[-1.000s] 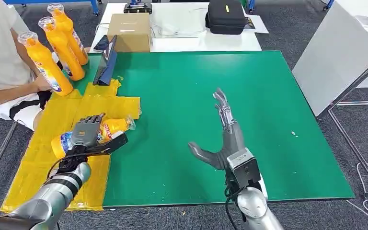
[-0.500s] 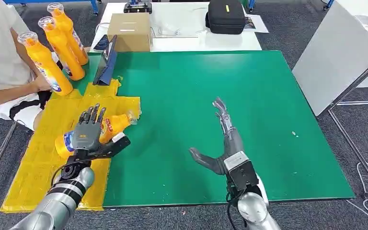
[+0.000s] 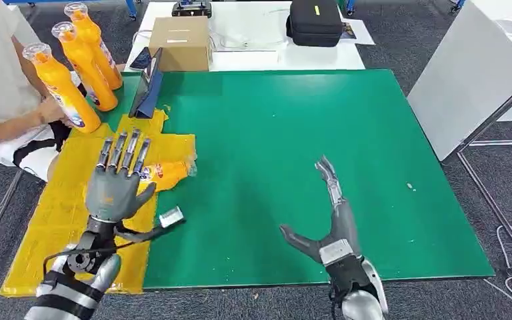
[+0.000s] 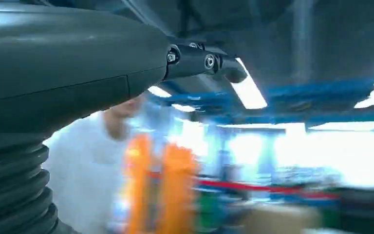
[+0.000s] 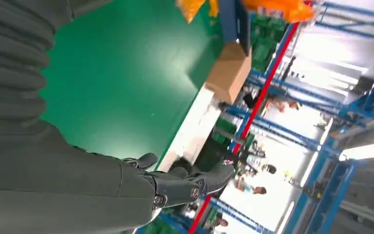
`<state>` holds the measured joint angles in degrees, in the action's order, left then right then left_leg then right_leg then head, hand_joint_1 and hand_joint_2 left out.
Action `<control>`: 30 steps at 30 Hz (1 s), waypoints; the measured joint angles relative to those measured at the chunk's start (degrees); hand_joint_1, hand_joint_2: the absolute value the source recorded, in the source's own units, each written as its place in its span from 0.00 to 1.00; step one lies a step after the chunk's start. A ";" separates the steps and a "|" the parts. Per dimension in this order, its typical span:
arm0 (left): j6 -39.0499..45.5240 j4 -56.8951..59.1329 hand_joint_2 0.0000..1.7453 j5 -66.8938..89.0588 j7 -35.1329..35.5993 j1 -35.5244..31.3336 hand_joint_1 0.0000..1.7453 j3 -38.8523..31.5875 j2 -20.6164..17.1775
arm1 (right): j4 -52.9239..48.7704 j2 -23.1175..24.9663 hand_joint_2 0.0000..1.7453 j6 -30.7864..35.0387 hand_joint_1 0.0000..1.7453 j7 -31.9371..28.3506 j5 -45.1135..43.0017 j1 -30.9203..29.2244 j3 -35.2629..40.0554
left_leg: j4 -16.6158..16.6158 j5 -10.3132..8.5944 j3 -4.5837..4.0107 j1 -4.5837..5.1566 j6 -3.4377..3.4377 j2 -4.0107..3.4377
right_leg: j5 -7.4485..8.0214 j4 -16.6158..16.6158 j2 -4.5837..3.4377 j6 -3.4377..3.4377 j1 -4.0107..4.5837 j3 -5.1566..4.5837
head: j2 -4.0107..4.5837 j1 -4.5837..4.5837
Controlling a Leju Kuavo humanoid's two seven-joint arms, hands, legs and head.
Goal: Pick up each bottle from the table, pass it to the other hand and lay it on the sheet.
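Bottle point(image 3: 163, 171) lies on yellow sheet point(image 3: 53, 220), long axis crosswise, just beyond left robot hand point(image 3: 115, 183), fingers spread, holding nothing; right robot hand point(image 3: 330, 217) open, farther off.

— What can't you make out from my feed?

— In the head view my left hand point(image 3: 115, 190), left of centre, covers most of the lying bottle point(image 3: 167, 171); I see just its neck end. The person point(image 3: 0, 80) at upper left is cut off by the frame edge.

— And the wrist cameras?

— Left wrist view: the orange bottles point(image 4: 160, 190) at lower centre are smeared, labels unreadable. Right wrist view: orange shapes point(image 5: 272, 7) along the top edge are cropped.
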<state>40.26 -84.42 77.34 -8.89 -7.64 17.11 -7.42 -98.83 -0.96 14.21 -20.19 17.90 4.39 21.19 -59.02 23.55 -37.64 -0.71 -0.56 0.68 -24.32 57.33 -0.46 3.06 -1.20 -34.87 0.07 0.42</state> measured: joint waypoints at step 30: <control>-34.07 -13.85 1.00 -72.40 -13.71 17.96 0.00 3.81 7.03 | -6.61 1.09 1.00 1.88 0.00 -1.23 -3.03 12.70 -6.52 | 0.01 0.09 0.12 0.04 -0.01 -0.07 | -0.09 -0.04 -0.01 0.09 0.01 0.06 | 0.00 0.04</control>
<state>6.19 -98.27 4.94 -22.60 10.32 20.92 -0.39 -105.44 0.13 16.09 -21.42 14.86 17.10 14.67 -59.01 23.65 -37.52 -0.67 -0.57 0.60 -24.41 57.29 -0.48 3.14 -1.19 -34.82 0.07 0.46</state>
